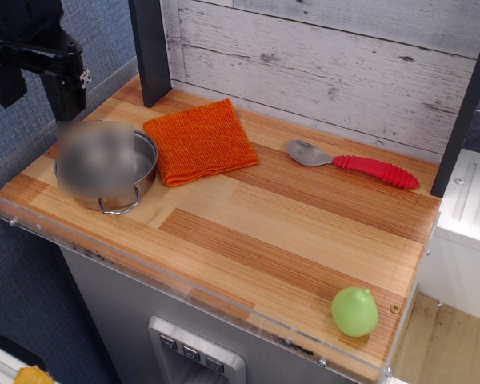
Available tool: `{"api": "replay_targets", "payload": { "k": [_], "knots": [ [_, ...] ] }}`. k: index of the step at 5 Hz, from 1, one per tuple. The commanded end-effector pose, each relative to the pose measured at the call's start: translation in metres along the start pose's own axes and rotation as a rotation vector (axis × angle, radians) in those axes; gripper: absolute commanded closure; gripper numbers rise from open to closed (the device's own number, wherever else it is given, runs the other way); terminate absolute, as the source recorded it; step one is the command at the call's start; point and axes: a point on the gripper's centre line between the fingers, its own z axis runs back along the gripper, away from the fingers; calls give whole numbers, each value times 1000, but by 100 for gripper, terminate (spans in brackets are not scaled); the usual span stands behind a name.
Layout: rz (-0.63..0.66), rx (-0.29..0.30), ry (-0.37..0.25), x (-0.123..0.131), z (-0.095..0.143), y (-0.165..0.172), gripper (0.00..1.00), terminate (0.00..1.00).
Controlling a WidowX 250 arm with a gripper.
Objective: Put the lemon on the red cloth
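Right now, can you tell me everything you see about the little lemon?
The lemon is small, smooth and light yellow-green, round with a little pointed tip at the top. It looks like shiny plastic, whole and unmarked. It sits by itself on the wooden table, at the near right corner, close to the clear edge strip. Only the table touches it. It is far from the red cloth, which lies at the back left beside the steel pot.

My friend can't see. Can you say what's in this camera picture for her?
A yellow-green lemon sits at the wooden table's front right corner, far from the red cloth at the back left. A steel pot is beside the cloth, under the gripper.
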Motion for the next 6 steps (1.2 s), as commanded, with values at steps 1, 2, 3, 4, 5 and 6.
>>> {"api": "replay_targets", "payload": {
  "k": [1, 2, 3, 4, 5, 6],
  "knots": [
    [0, 0, 0, 0, 0, 0, 0, 0],
    [-37, -58, -45, 0, 6, -37, 0, 0],
    [-86, -38, -68, -3, 10, -68, 0, 0],
    [-152, -96, -90, -10, 7, -107, 0, 0],
    [-255, -133, -87, -15, 2, -149, 0, 0],
    [-325, -142, -90, -19, 5, -185, 0, 0]
  ]
}}
